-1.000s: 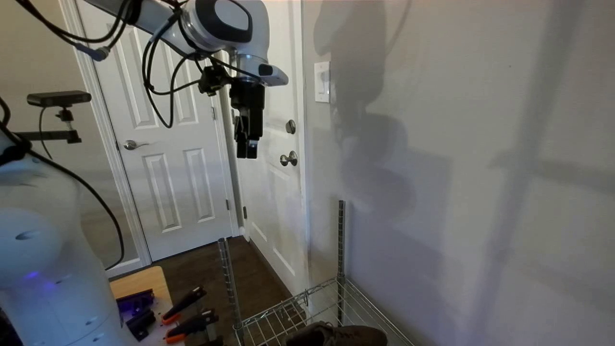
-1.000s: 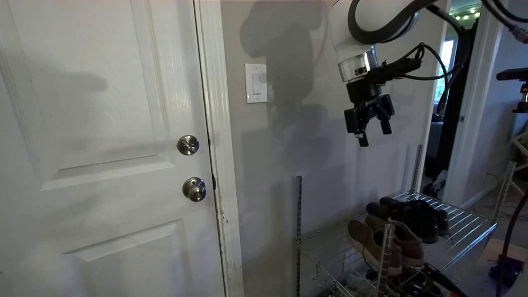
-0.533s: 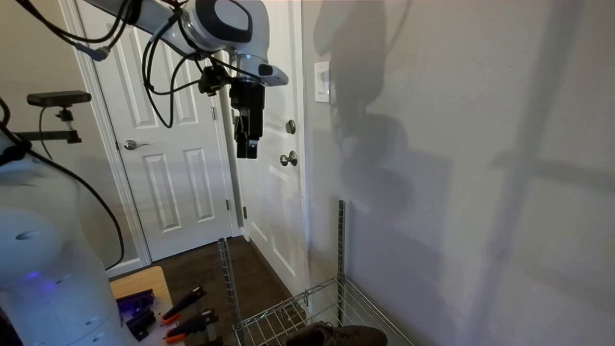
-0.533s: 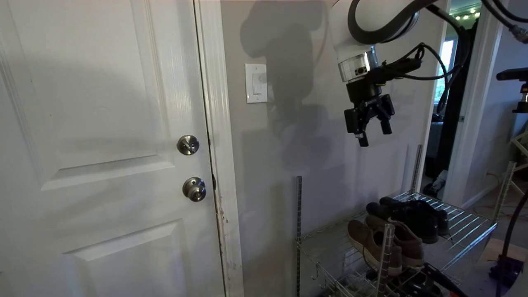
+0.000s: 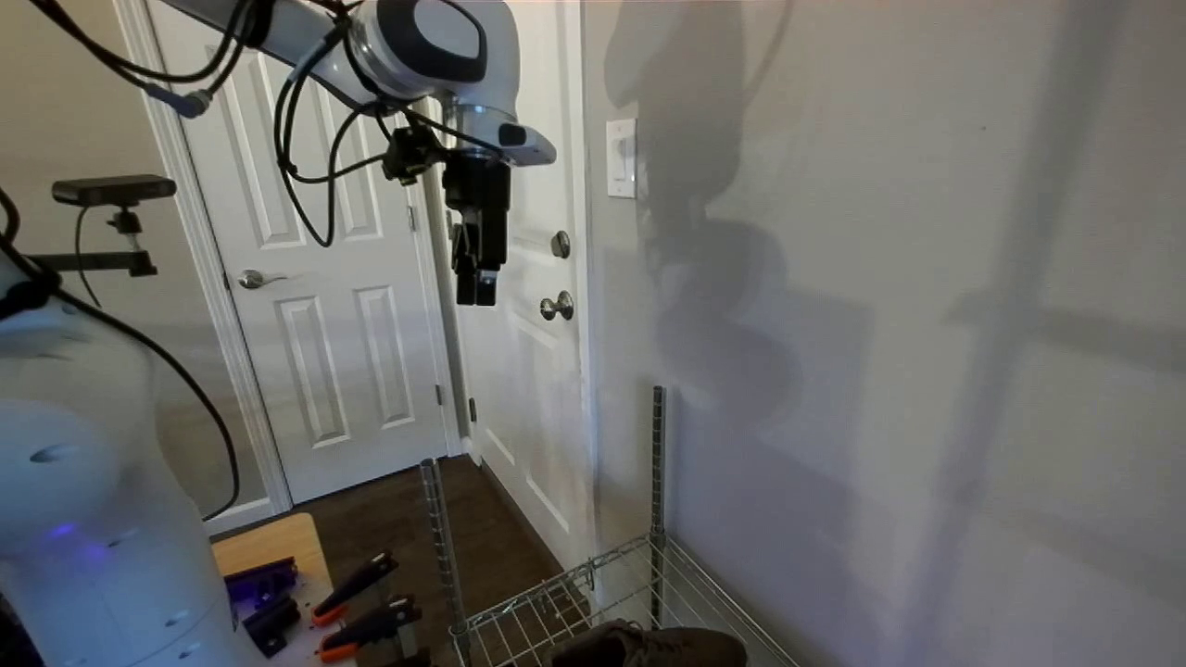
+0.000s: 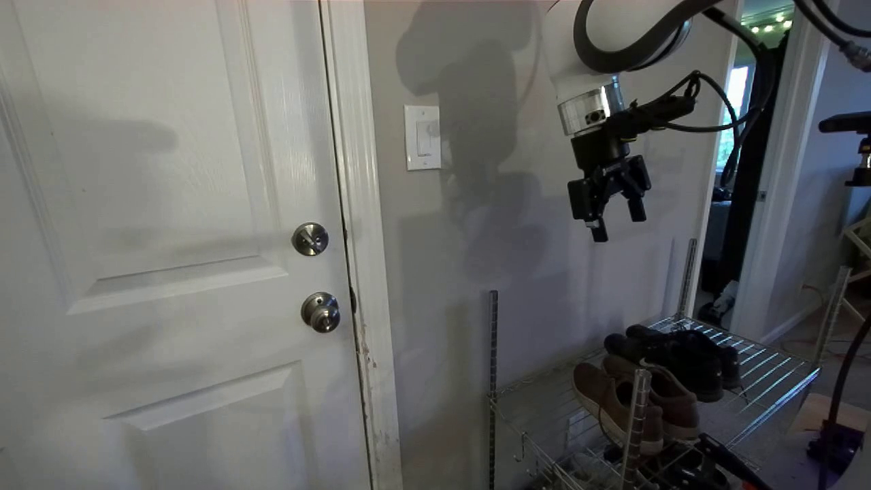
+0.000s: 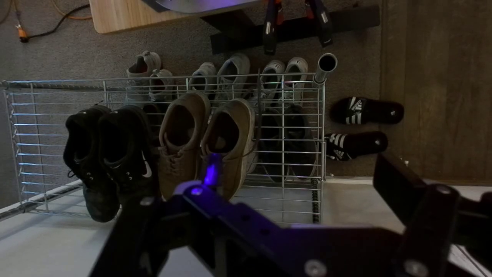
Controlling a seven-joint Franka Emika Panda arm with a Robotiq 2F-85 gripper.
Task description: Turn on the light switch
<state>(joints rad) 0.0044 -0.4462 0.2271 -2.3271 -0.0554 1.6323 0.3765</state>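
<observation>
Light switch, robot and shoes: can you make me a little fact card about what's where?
light switch: white plate on the wall, beside the door frame
on or off: can't tell from here
end effector: open, empty, apart from the light switch
door knob: round and shiny metal
brown shoes: on the wire rack, next to black shoes

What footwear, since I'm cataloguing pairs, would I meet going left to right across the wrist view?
Black shoes, brown shoes, dark shoes lower down, black slides with white stripes. Pale shoes span several of these, so omitted.
</observation>
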